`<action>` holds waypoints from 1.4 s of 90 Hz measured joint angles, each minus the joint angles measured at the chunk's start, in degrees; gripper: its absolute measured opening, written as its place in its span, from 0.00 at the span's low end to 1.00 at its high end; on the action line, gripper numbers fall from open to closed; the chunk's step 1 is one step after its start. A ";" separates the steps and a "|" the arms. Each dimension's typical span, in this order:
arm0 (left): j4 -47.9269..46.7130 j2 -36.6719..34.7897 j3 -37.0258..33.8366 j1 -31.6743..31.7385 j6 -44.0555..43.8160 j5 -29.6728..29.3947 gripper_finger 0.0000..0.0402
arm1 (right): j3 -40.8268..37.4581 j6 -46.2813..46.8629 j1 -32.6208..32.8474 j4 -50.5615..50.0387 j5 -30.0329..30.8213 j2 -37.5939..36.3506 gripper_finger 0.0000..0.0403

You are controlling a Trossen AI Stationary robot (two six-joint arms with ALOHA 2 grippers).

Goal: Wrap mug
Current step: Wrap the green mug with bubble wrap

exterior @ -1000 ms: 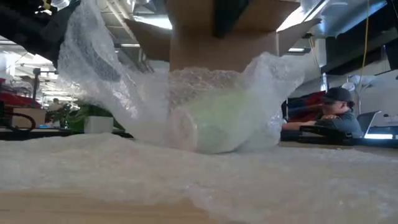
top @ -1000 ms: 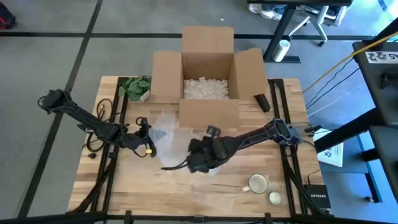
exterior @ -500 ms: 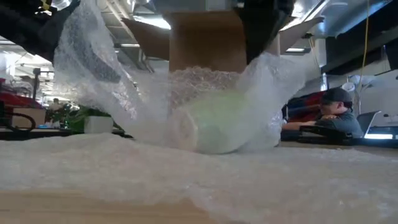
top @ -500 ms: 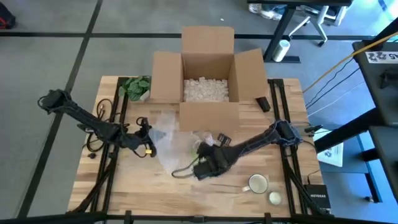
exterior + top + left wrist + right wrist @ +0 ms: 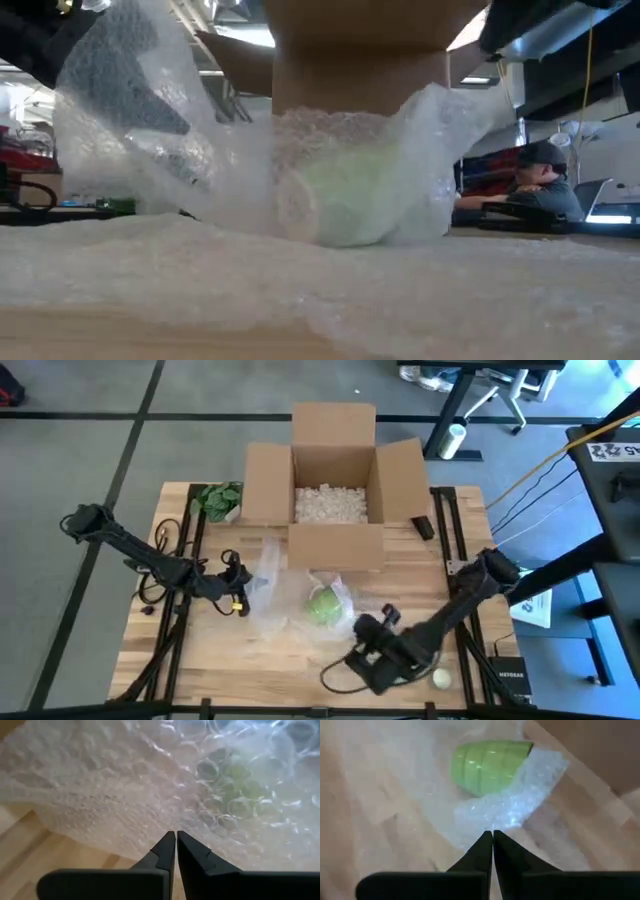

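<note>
A green mug (image 5: 322,605) lies on its side on a sheet of clear bubble wrap (image 5: 275,595) in the middle of the table. In the low view the mug (image 5: 350,195) shows through the wrap (image 5: 130,110), which stands up on both sides of it. My left gripper (image 5: 240,592) is at the sheet's left edge, shut on it. My right gripper (image 5: 362,630) hovers shut, to the near right of the mug and clear of it. In its wrist view a wrap flap (image 5: 520,800) lies beside the bare mug (image 5: 490,765). My left gripper pinches the bubble wrap's left edge (image 5: 172,822) between its two fingers, coming level from the table's left. That side of the sheet is lifted and stands up beside the mug (image 5: 110,70). The rest of the sheet lies on the table under the mug.
An open cardboard box (image 5: 335,480) with packing peanuts stands just behind the wrap. A small plant (image 5: 218,500) is at the far left, a black object (image 5: 422,525) at the far right, a small cream thing (image 5: 441,678) at the near right. A person (image 5: 540,170) sits beyond the table.
My right gripper has drawn back from over the mug toward the table's near edge and right, leaving the mug uncovered on top with a wrap flap beside it. The lifted left side of the wrap has shifted a little toward the left.
</note>
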 joint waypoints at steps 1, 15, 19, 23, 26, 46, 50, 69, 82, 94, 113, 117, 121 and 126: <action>0.00 0.00 0.00 0.00 0.00 0.00 0.00 | -0.86 0.63 0.07 0.20 0.16 -0.35 0.00; 0.71 -0.01 0.00 0.00 1.39 0.00 0.00 | -12.59 4.48 -0.62 6.45 1.77 -5.37 0.00; 0.69 -0.02 0.00 0.05 1.53 0.00 0.00 | -15.72 3.72 -1.60 9.96 2.32 -6.35 0.00; 0.67 -0.01 0.00 0.22 1.65 0.03 0.00 | -19.10 2.29 -2.78 14.18 3.03 -7.44 0.00; 0.73 -0.01 0.00 0.39 1.70 0.12 0.00 | -21.56 0.83 -3.70 17.75 3.70 -8.15 0.00; 0.79 0.00 0.00 1.84 1.70 1.76 0.00 | -32.10 -17.42 -12.10 45.72 -0.04 -10.08 0.00; 0.91 -0.02 0.00 2.11 1.62 2.35 0.00 | -32.58 -20.02 -13.91 47.56 -1.88 -10.10 0.00; 0.94 0.00 0.00 2.29 1.36 2.73 0.00 | -32.80 -33.58 -20.15 58.77 -12.40 -10.08 0.00; 0.94 0.00 0.00 2.29 1.29 2.73 0.00 | -32.77 -36.85 -22.71 63.85 -20.62 -10.08 0.00; 0.95 0.00 0.00 2.29 1.29 2.71 0.00 | -31.42 -40.13 -22.82 66.03 -22.43 -9.90 0.00; 0.98 0.00 0.00 2.29 1.20 2.71 0.00 | -22.18 -44.89 -23.21 62.66 -26.50 -4.60 0.00; 0.98 0.00 0.00 2.29 0.74 2.71 0.00 | -19.84 -45.14 -23.35 59.84 -27.49 -2.89 0.00; 0.99 0.00 0.00 2.29 0.45 2.71 0.00 | -17.37 -45.61 -23.92 58.05 -28.48 -0.61 0.00; 0.98 0.00 0.00 2.29 0.20 2.70 0.00 | -14.93 -46.47 -24.18 56.43 -30.14 1.87 0.00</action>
